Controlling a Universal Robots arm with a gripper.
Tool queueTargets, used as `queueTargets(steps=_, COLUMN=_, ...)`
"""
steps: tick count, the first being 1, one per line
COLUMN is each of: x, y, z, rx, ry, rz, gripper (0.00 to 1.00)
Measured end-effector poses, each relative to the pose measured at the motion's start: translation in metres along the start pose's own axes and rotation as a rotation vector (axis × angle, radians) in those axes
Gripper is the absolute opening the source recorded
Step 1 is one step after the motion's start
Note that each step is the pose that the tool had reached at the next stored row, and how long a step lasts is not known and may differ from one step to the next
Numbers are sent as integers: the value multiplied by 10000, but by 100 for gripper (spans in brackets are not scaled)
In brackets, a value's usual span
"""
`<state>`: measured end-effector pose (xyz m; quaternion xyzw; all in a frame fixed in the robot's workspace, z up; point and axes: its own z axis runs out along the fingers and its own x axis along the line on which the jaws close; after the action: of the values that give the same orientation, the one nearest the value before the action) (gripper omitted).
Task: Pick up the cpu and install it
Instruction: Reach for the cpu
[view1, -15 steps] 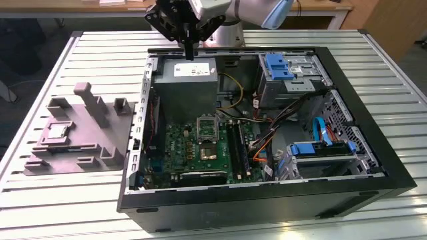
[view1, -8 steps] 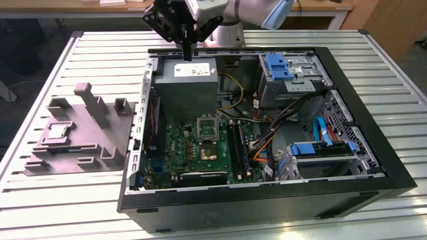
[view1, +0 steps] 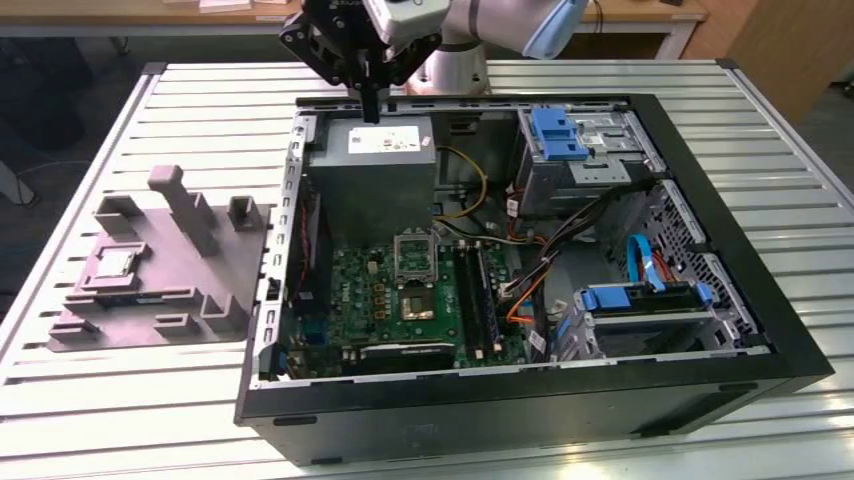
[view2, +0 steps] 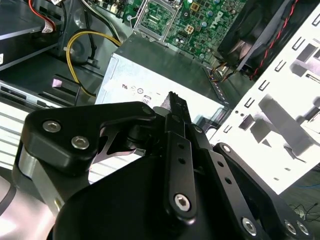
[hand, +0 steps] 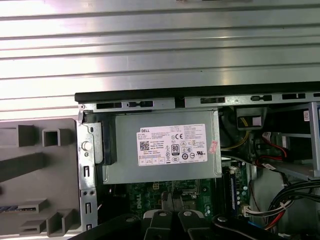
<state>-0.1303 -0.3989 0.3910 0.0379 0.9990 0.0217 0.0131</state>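
In the exterior view, an open black computer case lies on its side on a slatted metal table. The robot arm reaches in from the far edge, and its black gripper points straight down, just above the grey power supply at the far end of the case. Its pincer is narrow, the two fingers drawn together with nothing between them. The cpu, a small pale square, lies flat on a grey plastic tray with upright blocks. The tray sits on the table at the exterior view's left, beside the case and well apart from the gripper. Inside the case, a green motherboard carries a dark square socket. In the second wrist view, the gripper is seen from close behind, its black fingers pressed together above the power supply. Beyond it are the motherboard and a looped yellow cable. In the first wrist view, looking down, the power supply shows its white label, the tips of the gripper hang near the motherboard, and part of the tray lies outside the case wall.
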Motion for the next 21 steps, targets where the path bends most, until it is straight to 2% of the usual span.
queueTargets(steps=7, x=14, y=-1, z=-1, rx=1, ry=0, rz=-1, gripper=11)
queueTargets(steps=9, x=81, y=-8, z=28, rx=1, ry=2, rz=0, gripper=11)
queueTargets(steps=14, x=85, y=-8, z=30, rx=2, ry=3, rz=0, gripper=11)
queueTargets(steps=16, x=126, y=-12, z=52, rx=1, ry=2, rz=0, gripper=11)
queueTargets(steps=21, x=144, y=-14, z=55, rx=0, ry=2, rz=0, gripper=11)
